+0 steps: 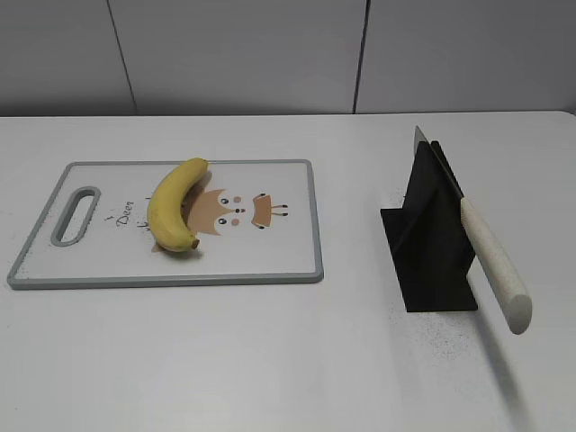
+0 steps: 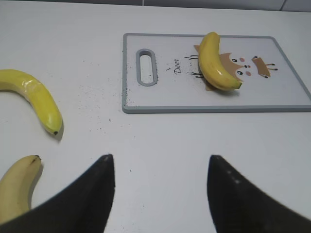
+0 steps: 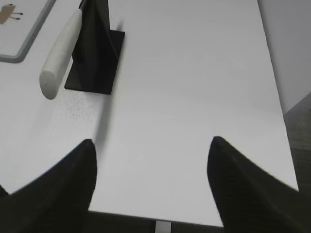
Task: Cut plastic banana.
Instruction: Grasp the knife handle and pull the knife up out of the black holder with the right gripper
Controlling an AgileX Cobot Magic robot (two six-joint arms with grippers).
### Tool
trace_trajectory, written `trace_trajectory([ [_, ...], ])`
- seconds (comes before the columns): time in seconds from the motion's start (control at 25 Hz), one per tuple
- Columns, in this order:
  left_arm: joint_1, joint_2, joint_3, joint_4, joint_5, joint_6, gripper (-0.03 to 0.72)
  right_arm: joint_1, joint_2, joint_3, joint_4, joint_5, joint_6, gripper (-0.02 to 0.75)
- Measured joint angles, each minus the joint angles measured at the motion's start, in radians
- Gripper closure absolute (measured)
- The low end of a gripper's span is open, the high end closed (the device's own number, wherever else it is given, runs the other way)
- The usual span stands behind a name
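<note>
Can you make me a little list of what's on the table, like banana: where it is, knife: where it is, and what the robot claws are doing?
banana to cut: plastic banana, whole, lying on the cutting board
cutting board: white with grey rim and a deer picture, flat on the table
knife: knife resting in the black stand, handle sticking out
extra bananas: two spare bananas on the table beside the board
left claw: left claw open, holding nothing
right claw: right claw open, holding nothing

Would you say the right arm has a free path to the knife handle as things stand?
Probably yes. The right hand is open, and only bare table lies between it and the knife handle, which juts out free of the black stand.
</note>
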Motion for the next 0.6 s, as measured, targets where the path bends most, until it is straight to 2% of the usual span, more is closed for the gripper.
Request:
trace_trajectory([
  [0.24,0.000,0.000,0.000,0.000,0.000,0.000,0.099,0.000,0.191,-0.099,0.000,0.088,0.033,0.200],
  [0.6,0.000,0.000,0.000,0.000,0.000,0.000,0.099,0.049,0.430,-0.214,0.002,0.093,0.109,0.200],
])
